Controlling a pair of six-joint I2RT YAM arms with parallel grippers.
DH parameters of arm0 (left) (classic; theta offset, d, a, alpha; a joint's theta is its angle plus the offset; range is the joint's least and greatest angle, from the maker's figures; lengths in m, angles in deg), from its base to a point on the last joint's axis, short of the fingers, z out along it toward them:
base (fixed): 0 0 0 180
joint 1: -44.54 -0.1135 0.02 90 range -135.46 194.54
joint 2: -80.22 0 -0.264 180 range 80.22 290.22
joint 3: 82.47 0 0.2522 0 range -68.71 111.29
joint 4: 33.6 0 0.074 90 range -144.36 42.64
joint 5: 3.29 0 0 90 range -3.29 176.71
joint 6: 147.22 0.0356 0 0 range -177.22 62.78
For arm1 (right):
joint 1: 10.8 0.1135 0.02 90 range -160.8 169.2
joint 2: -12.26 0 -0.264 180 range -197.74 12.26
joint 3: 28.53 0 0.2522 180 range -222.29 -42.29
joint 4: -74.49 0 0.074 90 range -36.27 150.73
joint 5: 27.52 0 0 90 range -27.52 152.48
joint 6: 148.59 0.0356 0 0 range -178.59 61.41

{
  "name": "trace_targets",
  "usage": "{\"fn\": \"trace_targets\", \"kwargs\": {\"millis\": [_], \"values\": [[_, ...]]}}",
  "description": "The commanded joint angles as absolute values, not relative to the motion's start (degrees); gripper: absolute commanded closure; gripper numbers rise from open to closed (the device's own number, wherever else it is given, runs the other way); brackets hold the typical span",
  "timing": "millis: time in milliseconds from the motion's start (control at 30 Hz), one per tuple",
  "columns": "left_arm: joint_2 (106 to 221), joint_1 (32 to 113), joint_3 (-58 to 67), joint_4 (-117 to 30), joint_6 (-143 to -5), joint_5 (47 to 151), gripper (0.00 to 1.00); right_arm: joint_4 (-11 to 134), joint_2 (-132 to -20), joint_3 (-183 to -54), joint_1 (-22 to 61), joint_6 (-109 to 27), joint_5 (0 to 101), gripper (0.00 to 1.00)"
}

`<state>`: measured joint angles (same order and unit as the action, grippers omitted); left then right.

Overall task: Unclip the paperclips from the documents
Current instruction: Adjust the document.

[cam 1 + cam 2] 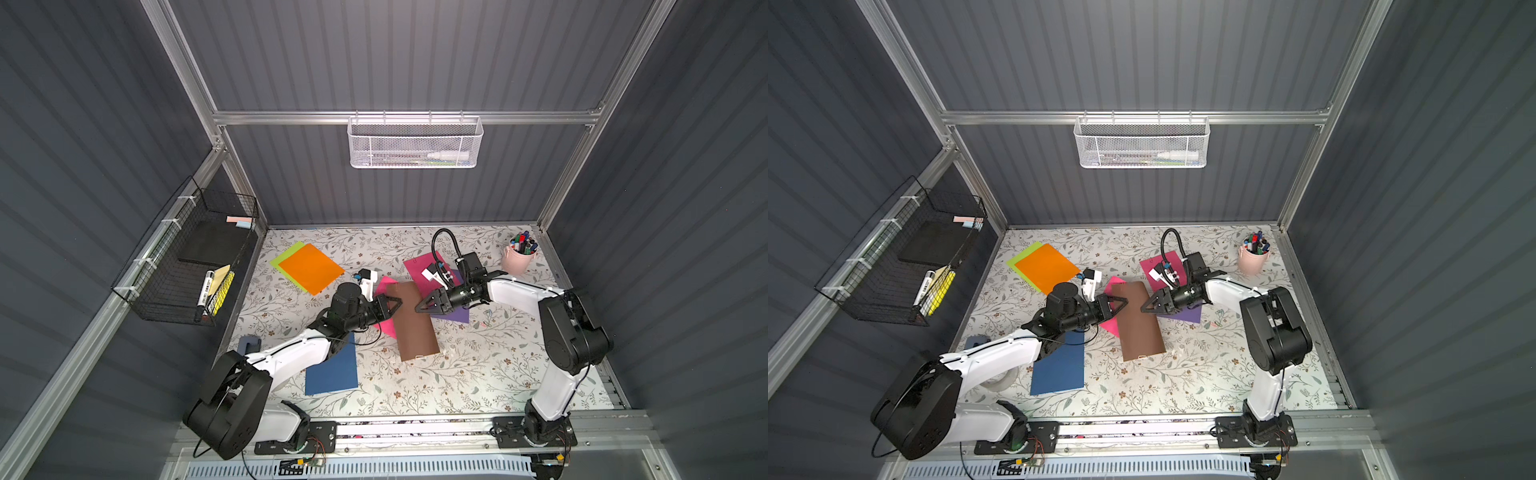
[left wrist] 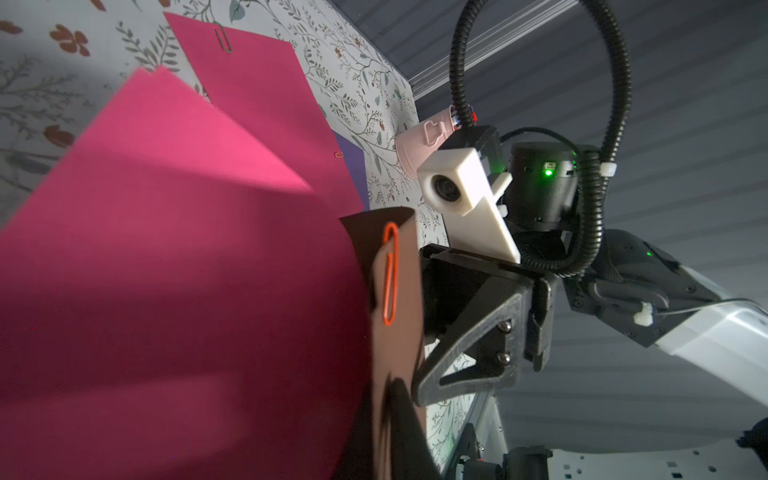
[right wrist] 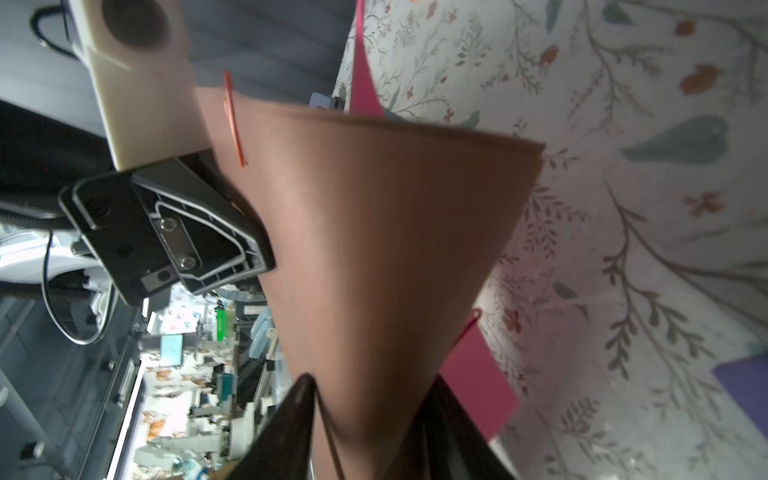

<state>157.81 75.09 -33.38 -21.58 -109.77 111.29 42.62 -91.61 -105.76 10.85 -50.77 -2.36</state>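
On my feeds the brown sheet [image 1: 417,332] sits mid-table, its near end down on the floral table [image 1: 478,374] and its far end raised and curling between the two grippers. The left gripper [image 1: 397,304] is clamped tight on that raised end (its wrist view shows the paper running straight down into the black fingers [image 2: 401,428]). The right gripper [image 1: 417,308] faces it from the other side. Its jaws stand apart with a finger on each side of the sheet, so I read it as released and not pinching. The orange clip [image 2: 390,274] is on the sheet's raised edge, close beside the left gripper's hold and just short of the right gripper; the right wrist view shows it too [image 3: 233,120]. A pink sheet [image 1: 388,328] lies partly under the brown one. A far pink sheet [image 2: 257,83] carries a dark clip [image 2: 223,40] at its edge, and the purple sheet [image 1: 455,315] lies under the right arm. Off to the left, the orange sheet [image 1: 311,268] overlaps the lime sheet [image 1: 284,257], and the navy sheet [image 1: 332,372] lies under the left arm.
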Motion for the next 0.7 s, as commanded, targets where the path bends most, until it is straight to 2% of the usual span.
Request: {"fn": "trace_targets", "kwargs": {"millis": [0,133,333,667], "values": [[158.05,75.12,-30.45,-25.39,-107.29,109.51,0.98,39.72,-91.59,-106.37,10.29,-51.73,2.74,0.39],[158.18,75.10,-25.80,-35.42,-101.92,104.78,1.00,35.65,-90.04,-105.58,9.15,-52.10,10.63,0.32],[159.12,75.13,-18.34,-47.96,-93.89,100.68,1.00,28.26,-85.16,-105.26,8.50,-54.43,20.88,0.29],[157.45,75.11,-10.67,-53.21,-83.25,101.68,1.00,27.86,-71.88,-107.16,7.79,-62.01,22.37,0.27]]}}
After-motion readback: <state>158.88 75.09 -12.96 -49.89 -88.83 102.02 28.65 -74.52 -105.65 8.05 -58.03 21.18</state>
